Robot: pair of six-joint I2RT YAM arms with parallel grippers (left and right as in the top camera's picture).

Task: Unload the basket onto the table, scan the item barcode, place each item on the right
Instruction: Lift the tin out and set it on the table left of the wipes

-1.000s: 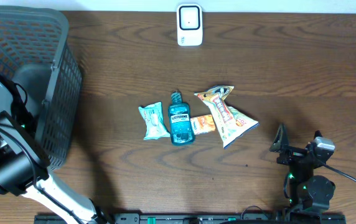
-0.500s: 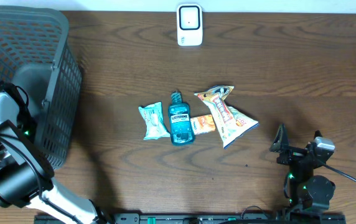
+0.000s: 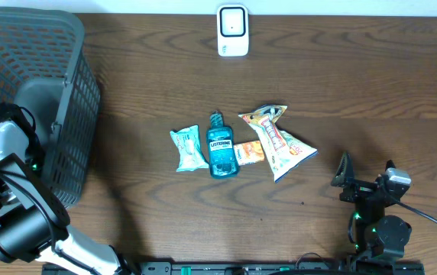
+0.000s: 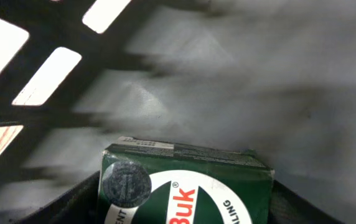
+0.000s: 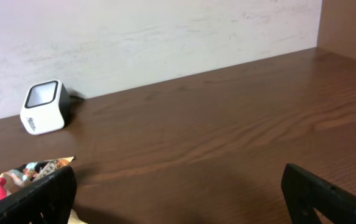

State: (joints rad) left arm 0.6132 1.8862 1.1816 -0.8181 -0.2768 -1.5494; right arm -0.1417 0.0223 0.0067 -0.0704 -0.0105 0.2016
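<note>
Left arm (image 3: 12, 191) shifted toward lower frame inside basket (image 3: 43, 46). Left jaws narrowed, now grasping green box (image 4: 187, 186) there. Judged: pick made, carry to scanner (image 3: 233, 30) next. Box label faces wrist camera, narrow end toward upper frame, long axis apparently up-down, cropped. Right jaws spread, empty.

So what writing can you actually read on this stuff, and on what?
"LISTERINE": on the blue bottle.
"Buk", cut off at the picture's edge: on the green box.
Too small or blurred: print on the snack bag, the teal packet, the orange packet and the white scanner.
</note>
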